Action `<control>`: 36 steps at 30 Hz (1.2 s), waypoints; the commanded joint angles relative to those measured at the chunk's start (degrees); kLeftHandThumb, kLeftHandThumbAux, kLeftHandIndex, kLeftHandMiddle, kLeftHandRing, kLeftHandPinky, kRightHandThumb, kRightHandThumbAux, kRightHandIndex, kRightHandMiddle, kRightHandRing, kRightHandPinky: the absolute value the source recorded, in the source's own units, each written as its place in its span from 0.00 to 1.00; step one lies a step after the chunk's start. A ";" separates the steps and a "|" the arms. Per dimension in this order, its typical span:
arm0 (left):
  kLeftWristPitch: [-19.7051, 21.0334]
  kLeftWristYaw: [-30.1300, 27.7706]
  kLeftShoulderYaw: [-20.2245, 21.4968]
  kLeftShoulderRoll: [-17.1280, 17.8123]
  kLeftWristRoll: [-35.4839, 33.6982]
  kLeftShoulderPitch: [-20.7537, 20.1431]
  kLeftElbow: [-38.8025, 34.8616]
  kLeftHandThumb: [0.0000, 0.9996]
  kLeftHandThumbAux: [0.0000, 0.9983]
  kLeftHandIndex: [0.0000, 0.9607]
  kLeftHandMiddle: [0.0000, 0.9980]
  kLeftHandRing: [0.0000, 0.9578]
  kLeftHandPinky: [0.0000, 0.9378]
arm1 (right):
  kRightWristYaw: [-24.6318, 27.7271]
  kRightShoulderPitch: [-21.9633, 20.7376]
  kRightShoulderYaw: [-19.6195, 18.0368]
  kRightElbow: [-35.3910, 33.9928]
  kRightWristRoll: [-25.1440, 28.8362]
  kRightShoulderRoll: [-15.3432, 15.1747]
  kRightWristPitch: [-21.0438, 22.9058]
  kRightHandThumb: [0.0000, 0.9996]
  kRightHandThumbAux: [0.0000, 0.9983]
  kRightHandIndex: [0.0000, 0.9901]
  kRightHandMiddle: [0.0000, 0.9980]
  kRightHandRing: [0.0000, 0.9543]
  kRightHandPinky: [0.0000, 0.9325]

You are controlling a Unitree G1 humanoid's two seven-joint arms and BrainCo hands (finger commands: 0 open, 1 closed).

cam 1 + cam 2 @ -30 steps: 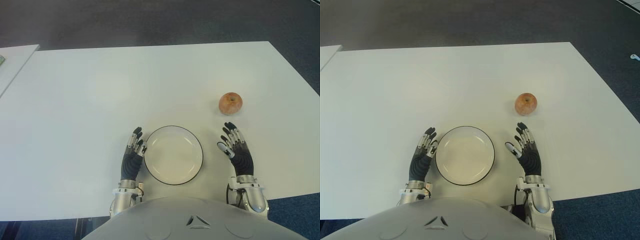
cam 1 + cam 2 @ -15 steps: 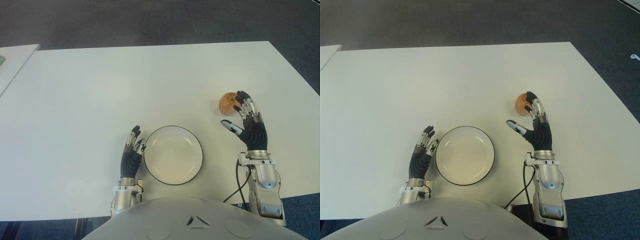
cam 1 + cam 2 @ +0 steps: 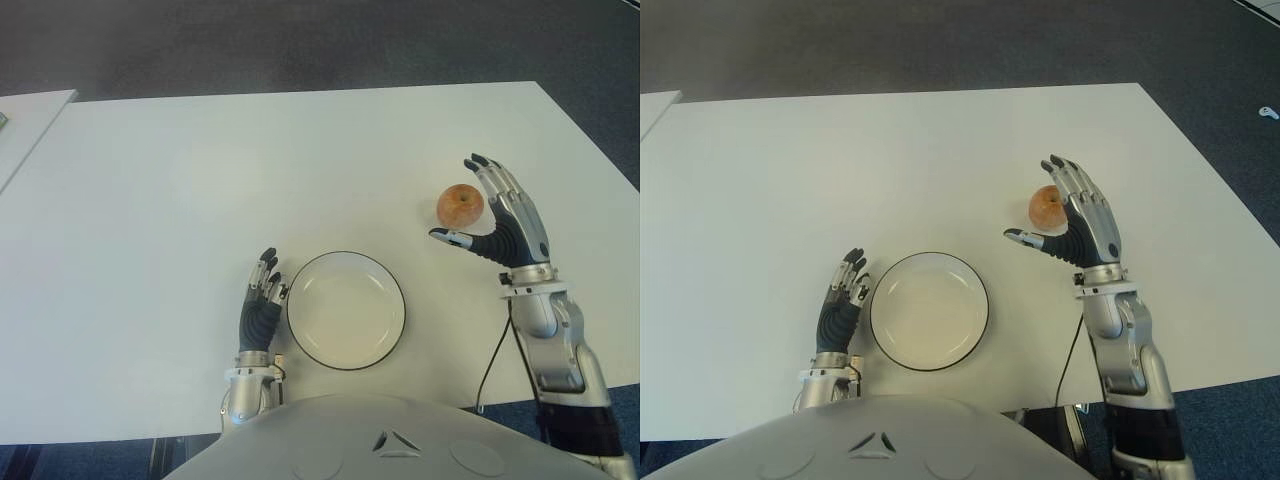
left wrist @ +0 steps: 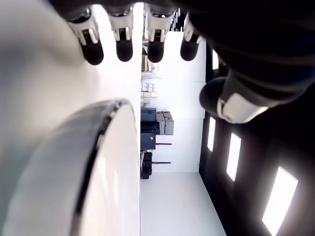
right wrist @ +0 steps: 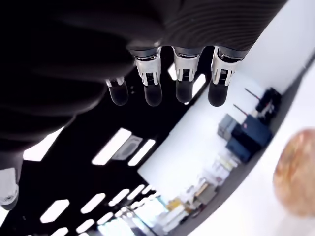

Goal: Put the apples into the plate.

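Note:
A single red-orange apple [image 3: 460, 205] sits on the white table [image 3: 200, 200], to the right of and beyond a white plate [image 3: 346, 309] with a dark rim. My right hand [image 3: 495, 215] is raised just right of the apple, fingers spread and thumb pointing left beneath it, holding nothing. In the right wrist view the apple [image 5: 298, 179] shows at the edge, apart from the fingers [image 5: 184, 81]. My left hand [image 3: 261, 305] shows right beside the plate's left rim, fingers relaxed, holding nothing. The plate holds nothing.
Another white table's corner [image 3: 30, 115] shows at the far left. Dark carpet [image 3: 300, 40] lies beyond the table's far edge. A cable [image 3: 492, 360] hangs by my right forearm.
My right hand has risen and gone forward and right, from in front of the apple to beside it, opening wider. The left hand has slid forward slightly beside the plate.

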 commanded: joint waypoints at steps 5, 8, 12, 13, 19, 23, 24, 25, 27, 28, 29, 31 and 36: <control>-0.69 1.38 0.60 -0.36 1.46 -0.64 3.42 0.02 0.49 0.00 0.00 0.00 0.01 | 2.47 -11.54 6.32 12.69 -13.22 -12.00 -0.44 0.29 0.20 0.00 0.00 0.00 0.00; -1.06 1.91 0.32 -1.16 1.65 -1.25 4.09 0.03 0.49 0.00 0.00 0.00 0.02 | 2.39 -15.29 8.62 16.77 -14.49 -13.88 -1.03 0.30 0.16 0.00 0.00 0.00 0.00; -1.42 2.81 -0.12 -1.91 2.70 -1.89 4.03 0.04 0.50 0.00 0.00 0.00 0.02 | 2.08 -17.91 10.81 20.27 -14.70 -15.76 -1.90 0.32 0.14 0.00 0.00 0.00 0.00; -1.57 2.95 -0.26 -2.07 2.85 -1.87 3.73 0.04 0.50 0.00 0.00 0.00 0.02 | 1.98 -18.54 11.38 21.23 -14.71 -16.17 -2.08 0.32 0.13 0.00 0.00 0.00 0.00; -1.82 3.92 -1.96 -2.38 4.78 0.28 0.03 0.03 0.51 0.00 0.01 0.00 0.03 | 0.41 -23.79 15.36 30.59 -15.02 -16.78 -2.45 0.32 0.11 0.00 0.00 0.00 0.00; -1.01 3.29 -2.76 -1.69 4.78 1.31 -1.57 0.03 0.51 0.00 0.00 0.00 0.02 | -0.89 -27.30 17.99 37.71 -15.16 -16.11 -2.26 0.30 0.12 0.00 0.00 0.00 0.00; -0.99 3.02 -2.97 -1.51 4.60 1.51 -1.91 0.03 0.51 0.00 0.00 0.00 0.02 | -1.29 -28.32 18.77 39.86 -15.25 -15.91 -2.28 0.30 0.12 0.00 0.00 0.00 0.00; -0.98 2.88 -3.10 -1.38 4.47 1.63 -2.13 0.02 0.51 0.00 0.00 0.00 0.02 | -1.64 -29.02 19.38 41.30 -15.24 -15.84 -2.33 0.30 0.13 0.00 0.00 0.00 0.00; -1.00 2.84 -3.32 -1.20 4.35 1.74 -2.43 0.02 0.51 0.00 0.01 0.00 0.02 | -2.40 -30.23 20.54 43.72 -15.20 -15.74 -2.41 0.30 0.13 0.00 0.00 0.00 0.00; -1.02 2.89 -3.44 -1.14 4.34 1.80 -2.57 0.02 0.51 0.00 0.01 0.00 0.02 | -2.78 -30.76 21.08 44.77 -15.17 -15.69 -2.43 0.30 0.14 0.00 0.00 0.00 0.00; -1.15 2.92 -3.60 -1.10 4.31 1.94 -2.75 0.02 0.52 0.00 0.01 0.00 0.03 | -3.32 -31.34 21.69 46.17 -15.24 -15.54 -2.43 0.30 0.15 0.00 0.00 0.00 0.00; -1.16 2.79 -3.85 -1.03 3.98 2.11 -3.10 0.02 0.52 0.00 0.01 0.00 0.03 | -4.31 -32.47 22.80 48.92 -15.19 -15.09 -2.18 0.29 0.16 0.00 0.00 0.00 0.00; -0.85 2.63 -3.66 -0.63 3.40 1.97 -3.29 0.02 0.52 0.00 0.01 0.00 0.02 | -7.12 -35.59 25.37 55.68 -14.89 -13.95 -2.13 0.28 0.19 0.00 0.00 0.00 0.00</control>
